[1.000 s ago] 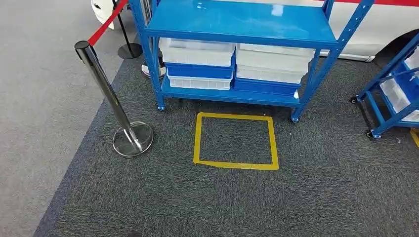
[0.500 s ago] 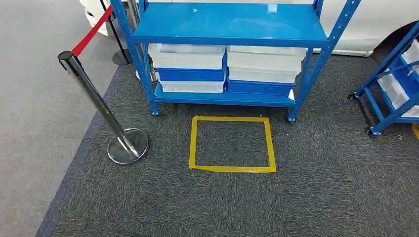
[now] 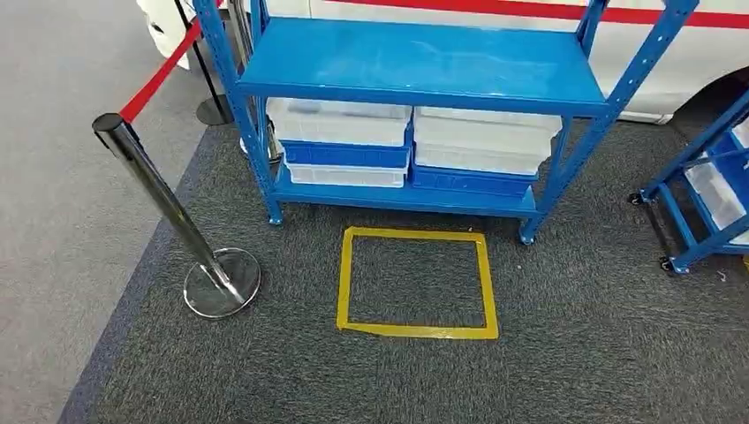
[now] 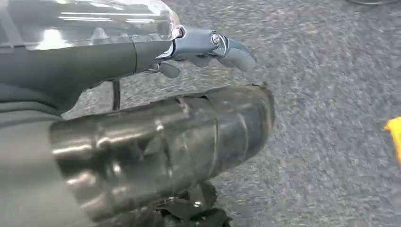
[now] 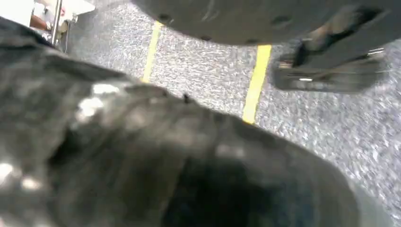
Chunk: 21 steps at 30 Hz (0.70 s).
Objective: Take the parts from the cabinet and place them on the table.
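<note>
The blue cabinet [image 3: 415, 66] holds white bins [image 3: 340, 121] above a yellow tape square [image 3: 415, 283]. The left hand [image 4: 208, 47] hangs over carpet; whether its fingers are spread or closed cannot be told.

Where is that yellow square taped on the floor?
In the head view, the yellow tape square lies on the dark carpet, centre, just before the blue shelf rack, right of the chrome post.

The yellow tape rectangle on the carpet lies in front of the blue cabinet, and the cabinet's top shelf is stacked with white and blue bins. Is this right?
Not quite. The head view shows the yellow tape rectangle in front of the blue cabinet, but the top shelf is bare; the white and blue bins are stacked on the lower shelf.
</note>
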### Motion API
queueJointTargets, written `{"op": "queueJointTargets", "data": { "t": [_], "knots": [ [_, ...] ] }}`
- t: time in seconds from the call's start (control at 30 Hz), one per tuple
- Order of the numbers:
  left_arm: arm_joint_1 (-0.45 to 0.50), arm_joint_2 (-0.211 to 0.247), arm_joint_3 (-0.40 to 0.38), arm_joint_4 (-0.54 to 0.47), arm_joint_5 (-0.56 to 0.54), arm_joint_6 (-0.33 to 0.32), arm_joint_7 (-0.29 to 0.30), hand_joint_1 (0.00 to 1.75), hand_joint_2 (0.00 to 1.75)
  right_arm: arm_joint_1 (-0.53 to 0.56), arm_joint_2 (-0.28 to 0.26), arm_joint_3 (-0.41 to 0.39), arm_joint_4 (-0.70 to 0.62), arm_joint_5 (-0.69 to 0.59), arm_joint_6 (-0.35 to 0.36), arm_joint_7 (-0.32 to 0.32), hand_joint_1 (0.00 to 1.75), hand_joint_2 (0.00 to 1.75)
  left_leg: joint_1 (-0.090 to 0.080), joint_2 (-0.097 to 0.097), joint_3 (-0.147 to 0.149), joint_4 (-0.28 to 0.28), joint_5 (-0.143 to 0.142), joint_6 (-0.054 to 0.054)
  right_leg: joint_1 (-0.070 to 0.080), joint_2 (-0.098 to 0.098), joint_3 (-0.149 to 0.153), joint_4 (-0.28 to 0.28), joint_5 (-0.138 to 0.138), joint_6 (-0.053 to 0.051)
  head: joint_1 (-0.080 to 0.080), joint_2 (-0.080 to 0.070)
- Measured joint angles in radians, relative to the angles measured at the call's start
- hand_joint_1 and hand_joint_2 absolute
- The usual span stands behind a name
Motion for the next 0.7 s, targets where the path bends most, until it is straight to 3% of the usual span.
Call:
{"op": "queueJointTargets", "data": {
  "t": [0.03,0.07,0.1,0.13,0.17,0.2,0.27,0.3,0.33,0.37,0.43,0.47,0.5,0.53,0.6,0.63,0.7],
  "knots": [
    [-0.001,-0.001,0.000,0.000,0.000,0.000,0.000,0.00,0.00,0.002,-0.002,0.000,0.000,0.000,0.000,-0.002,0.00,0.00,0.004,-0.001,0.026,0.000,-0.020,-0.005,0.000,-0.004,-0.002,-0.062,0.062,0.000,0.001,0.000],
    [0.000,-0.001,0.000,0.000,0.000,0.001,0.000,0.00,0.00,0.008,-0.003,0.000,0.000,0.002,0.000,-0.006,0.00,0.00,0.005,0.001,0.042,-0.002,-0.042,-0.013,-0.001,-0.014,-0.008,-0.127,0.197,-0.004,0.002,0.000],
    [-0.002,0.000,0.000,0.000,0.002,0.002,0.000,0.00,0.00,0.011,-0.003,0.000,0.002,0.003,0.000,-0.007,0.00,0.00,0.003,-0.001,0.067,0.006,-0.062,-0.022,0.006,-0.026,-0.012,-0.150,0.308,-0.009,0.001,0.000],
    [-0.002,0.000,0.000,0.000,0.002,0.004,0.002,0.00,0.00,0.004,-0.003,0.000,0.002,0.007,0.000,-0.008,0.00,0.00,-0.003,0.000,0.076,-0.013,-0.075,-0.034,0.009,-0.020,0.002,-0.131,0.277,-0.021,0.000,0.000],
    [-0.004,0.000,0.000,0.000,0.002,0.005,0.002,0.00,0.00,-0.001,-0.003,0.000,0.002,0.010,-0.001,-0.011,0.00,0.00,-0.003,0.003,0.107,-0.032,-0.074,-0.041,0.010,-0.016,0.006,-0.131,0.268,-0.031,-0.002,0.000],
    [-0.008,0.000,0.000,0.000,0.002,0.006,0.002,0.00,0.00,-0.003,-0.003,0.000,0.002,0.011,-0.001,-0.011,0.00,0.00,-0.003,0.002,0.101,-0.014,-0.050,-0.047,0.006,-0.014,0.019,-0.139,0.256,-0.041,0.000,0.000],
    [-0.015,0.000,0.000,0.000,0.002,0.007,0.002,0.00,0.00,-0.004,-0.004,-0.001,0.001,0.012,-0.002,-0.011,0.00,0.00,0.001,0.002,0.024,0.133,0.028,-0.054,0.004,-0.010,0.059,-0.165,0.245,-0.056,-0.004,0.000],
    [-0.015,0.001,0.000,0.000,0.003,0.009,0.002,0.00,0.00,-0.005,-0.004,0.000,0.001,0.013,-0.002,-0.011,0.00,0.00,0.001,0.002,-0.032,0.222,0.045,-0.056,0.005,-0.010,0.082,-0.178,0.239,-0.061,-0.009,0.000],
    [-0.015,0.001,0.000,0.000,0.005,0.010,0.002,0.00,0.00,-0.006,-0.003,0.000,0.001,0.015,-0.002,-0.011,0.00,0.00,0.001,0.002,-0.085,0.280,0.018,-0.057,0.006,-0.009,0.105,-0.191,0.229,-0.069,-0.008,0.000],
    [-0.014,0.001,0.000,0.000,0.011,0.010,0.002,0.00,0.00,-0.008,-0.003,0.000,0.001,0.016,-0.002,-0.008,0.00,0.00,-0.001,0.002,-0.125,0.307,-0.042,-0.057,0.008,-0.004,0.130,-0.203,0.218,-0.071,-0.009,0.000],
    [-0.012,0.001,0.000,0.000,0.013,0.015,0.002,0.00,0.00,-0.009,-0.003,0.000,0.001,0.018,-0.002,-0.006,0.00,0.00,-0.003,0.002,-0.178,0.298,-0.169,-0.053,0.012,0.008,0.176,-0.217,0.195,-0.073,-0.009,0.000],
    [-0.010,0.001,0.000,0.000,0.014,0.016,0.002,0.00,0.00,-0.008,-0.003,0.000,0.002,0.018,-0.002,-0.005,0.00,0.00,-0.005,0.002,-0.195,0.275,-0.190,-0.048,0.015,0.012,0.199,-0.221,0.183,-0.073,-0.009,0.000],
    [-0.010,0.001,0.000,0.000,0.015,0.016,0.002,0.00,0.00,-0.008,-0.003,0.000,0.001,0.019,-0.002,-0.005,0.00,0.00,-0.007,0.002,-0.206,0.231,-0.164,-0.041,0.019,0.014,0.221,-0.223,0.168,-0.073,-0.008,0.000],
    [-0.009,0.001,0.000,0.000,0.016,0.019,0.003,0.00,0.00,-0.008,-0.003,0.000,0.002,0.020,-0.002,-0.004,0.00,0.00,-0.013,0.002,-0.209,0.169,-0.086,-0.031,0.022,0.014,0.241,-0.224,0.154,-0.073,-0.009,0.000],
    [-0.005,0.008,0.002,0.000,0.017,0.038,0.006,0.00,0.00,-0.007,0.004,-0.001,0.005,0.024,-0.002,-0.003,0.00,0.00,-0.028,-0.002,-0.220,0.055,0.141,-0.001,0.026,0.014,0.264,-0.220,0.131,-0.071,-0.005,0.000],
    [-0.007,0.009,0.003,0.000,0.016,0.053,0.008,0.00,0.00,-0.011,0.003,-0.001,0.006,0.026,-0.003,-0.003,0.00,0.00,-0.034,-0.016,-0.219,0.063,0.108,0.001,0.027,0.029,0.267,-0.220,0.120,-0.064,-0.008,0.000],
    [-0.009,0.008,0.003,0.000,0.014,0.083,0.014,0.00,0.00,-0.020,0.004,-0.001,0.006,0.031,-0.003,-0.005,0.00,0.00,-0.035,-0.019,-0.208,0.055,0.128,0.002,0.027,0.029,0.272,-0.225,0.107,-0.054,-0.009,0.000]
  ]
}}
